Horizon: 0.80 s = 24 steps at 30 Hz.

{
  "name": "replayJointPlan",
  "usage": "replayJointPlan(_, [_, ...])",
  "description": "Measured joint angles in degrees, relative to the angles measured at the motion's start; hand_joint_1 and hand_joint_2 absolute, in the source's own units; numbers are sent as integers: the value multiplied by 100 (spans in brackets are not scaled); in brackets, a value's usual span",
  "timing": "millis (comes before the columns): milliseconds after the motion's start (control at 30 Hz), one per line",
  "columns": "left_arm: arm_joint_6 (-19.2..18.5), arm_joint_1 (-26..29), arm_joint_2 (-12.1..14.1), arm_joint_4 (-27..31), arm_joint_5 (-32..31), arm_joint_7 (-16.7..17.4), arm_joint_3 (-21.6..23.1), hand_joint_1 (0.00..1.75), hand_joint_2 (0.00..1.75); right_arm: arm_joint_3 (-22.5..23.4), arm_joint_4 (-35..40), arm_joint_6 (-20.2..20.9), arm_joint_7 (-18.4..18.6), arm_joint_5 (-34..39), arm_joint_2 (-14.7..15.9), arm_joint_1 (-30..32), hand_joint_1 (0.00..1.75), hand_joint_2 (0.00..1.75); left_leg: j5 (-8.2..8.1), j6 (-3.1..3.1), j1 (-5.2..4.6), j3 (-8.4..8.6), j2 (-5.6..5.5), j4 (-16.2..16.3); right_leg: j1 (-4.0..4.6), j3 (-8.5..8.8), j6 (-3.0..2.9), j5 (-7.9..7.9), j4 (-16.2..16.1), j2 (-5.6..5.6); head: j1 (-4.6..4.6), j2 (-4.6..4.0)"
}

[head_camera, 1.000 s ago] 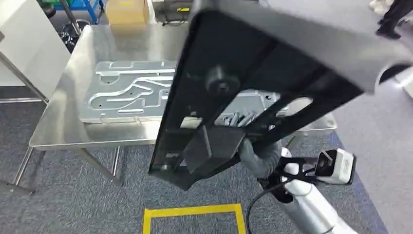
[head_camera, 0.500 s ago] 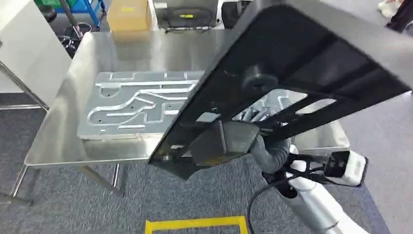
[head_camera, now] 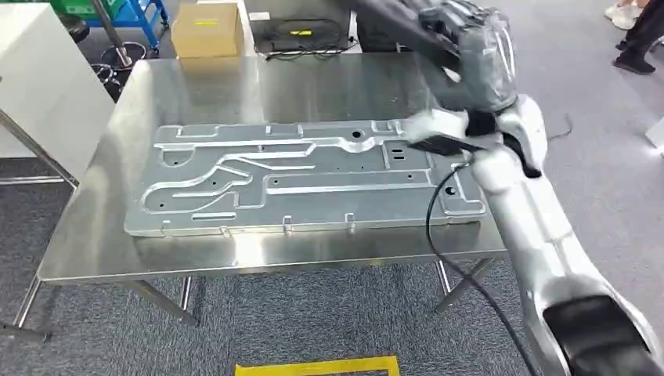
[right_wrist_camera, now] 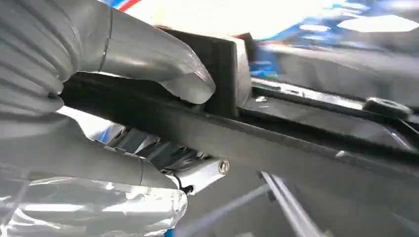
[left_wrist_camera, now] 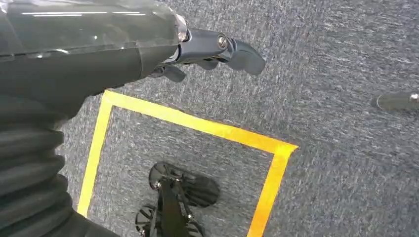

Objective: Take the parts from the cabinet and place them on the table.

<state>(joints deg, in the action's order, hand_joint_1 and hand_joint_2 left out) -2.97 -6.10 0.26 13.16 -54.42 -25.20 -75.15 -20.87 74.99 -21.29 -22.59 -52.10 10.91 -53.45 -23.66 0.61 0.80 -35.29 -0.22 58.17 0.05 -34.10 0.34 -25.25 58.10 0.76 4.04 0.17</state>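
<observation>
a: where is the part?

b: a flat black plastic frame part with ribs (right_wrist_camera: 296, 143) is gripped by the right hand (right_wrist_camera: 148, 98), thumb over its top edge and fingers under, and it tilts while carried. in the head view that hand (head_camera: 470, 55) is raised over the far edge of the shiny steel table (head_camera: 94, 235).

a: what's on the table?

b: a large silver stamped metal panel (head_camera: 297, 176) lies flat, filling the middle; the frame probably has to go on or beside it.

a: the left hand?

b: the left hand (left_wrist_camera: 207, 49) hangs over grey carpet, fingers loose, holding nothing.
</observation>
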Motion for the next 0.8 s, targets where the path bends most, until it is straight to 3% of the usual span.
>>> replayJointPlan(33, [-2, -8, 0, 0, 0, -4, 13, 0, 175, -82, -279, -29, 122, -291, -38, -116, 175, 175, 23, 25, 20, 22, -4, -27, -31, -17, 20, -78, 84, -19, 2, 0])
replayJointPlan(67, [0, -24, 0, 0, 0, -13, 18, 0, 175, -204, -627, -79, 281, -666, -114, -243, 175, 175, 28, 41, 21, 20, -10, -36, -26, -155, 34, -268, 359, -33, 0, 0])
replayJointPlan(133, [0, -31, 9, 0, 2, -17, 20, 0, 175, -454, -1162, -94, 568, -1263, -333, -453, 175, 175, 19, 51, 19, 18, -8, -32, -47, -606, 68, -687, 1278, -41, 0, 0])
replayJointPlan(167, [0, -36, 11, 0, 2, -20, 22, 0, 175, -601, -1431, -92, 683, -1468, -439, -512, 175, 175, 11, 50, 18, 17, -5, -29, -50, -823, 80, -804, 1682, -44, 0, 0])
replayJointPlan(200, [0, -40, 18, 0, 2, -20, 22, 0, 175, -717, -1625, -88, 746, -1565, -507, -542, 175, 175, 1, 49, 19, 22, -9, -26, -60, -948, 92, -779, 1874, -47, 0, 0])
replayJointPlan(233, [0, -37, 17, 0, 4, -20, 22, 0, 175, -797, -1776, -57, 781, -1625, -565, -570, 175, 175, -11, 46, 20, 32, -23, -22, -77, -916, 89, -610, 1737, -47, 0, 0])
replayJointPlan(267, [-4, -31, 17, 0, 4, -22, 22, 0, 175, -891, -1961, 59, 843, -1743, -652, -624, 175, 175, -28, 33, 20, 42, -41, -10, -83, -772, 75, -363, 1390, -48, 0, 0])
replayJointPlan(333, [-53, -29, 17, 0, 4, -70, 24, 0, 175, -1090, -2338, 414, 978, -2065, -807, -799, 175, 175, -73, -13, 19, 67, -58, 11, -76, -317, 13, 184, 345, -47, 0, 0])
replayJointPlan(400, [-83, -41, 20, 0, 2, -114, 29, 0, 175, -1328, -2854, 713, 1094, -2340, -1006, -916, 175, 175, -82, -67, -12, 33, -65, 29, -24, -214, -27, 122, 34, -36, 0, 0])
replayJointPlan(433, [-90, -37, 24, 0, 2, -133, 31, 0, 175, -1437, -3144, 821, 1142, -2426, -1111, -922, 0, 0, -70, -100, -1, 34, -64, 1, -13, -218, -34, 119, 56, -37, 2, 0])
replayJointPlan(500, [-105, -31, 24, 0, 4, -157, 37, 0, 175, -1599, -3610, 953, 1192, -2534, -1262, -914, 0, 0, -61, -160, -4, 56, -67, -30, -5, -214, -85, 122, 32, -35, 0, 0])
replayJointPlan(533, [-109, -29, 34, 0, 17, -177, 37, 0, 175, -1677, -3872, 1007, 1225, -2573, -1361, -918, 0, 0, -103, -195, -3, 44, -75, -41, -70, -159, -140, 158, -45, -51, 2, 0])
replayJointPlan(567, [-114, -23, 37, 0, 44, -188, 37, 0, 175, -1732, -4042, 1027, 1234, -2591, -1426, -918, 0, 0, -208, -219, 5, 15, -40, 107, -63, -132, -166, 162, -68, -49, 4, 0])
replayJointPlan(600, [-114, -29, 39, 0, 57, -190, 37, 0, 175, -1791, -4182, 1034, 1247, -2591, -1505, -921, 0, 0, -390, -242, 6, -132, -32, 442, -63, -129, -202, 155, -67, -50, 4, 0])
replayJointPlan(667, [-101, -32, 55, 0, 65, -188, 37, 0, 175, -1887, -4488, 1025, 1271, -2573, -1590, -906, 0, 0, -795, -283, 6, -612, -26, 1404, -44, -123, -217, 144, -61, -49, 4, 0])
replayJointPlan(700, [-96, -24, 55, 0, 65, -186, 37, 0, 175, -1915, -4617, 1018, 1269, -2562, -1616, -877, 0, 0, -873, -294, 7, -803, -24, 1757, -37, -121, -221, 139, -57, -53, 4, 0])
replayJointPlan(733, [-96, -7, 55, 0, 63, -184, 37, 0, 175, -1922, -4706, 1009, 1273, -2549, -1624, -850, 0, 0, -804, -295, 8, -852, -22, 1803, -31, -115, -225, 134, -53, -53, 4, 0])
replayJointPlan(767, [-96, 9, 55, 0, 63, -181, 37, 0, 175, -1931, -4790, 1005, 1269, -2545, -1638, -841, 0, 0, -591, -295, 9, -754, -19, 1544, -31, -111, -221, 123, -42, -47, 4, 0])
replayJointPlan(800, [-94, 12, 55, 0, 65, -181, 37, 0, 175, -1948, -4861, 1001, 1269, -2536, -1662, -850, 0, 0, -316, -290, 10, -540, -17, 1074, -32, -108, -208, 107, -22, -40, 4, 0])
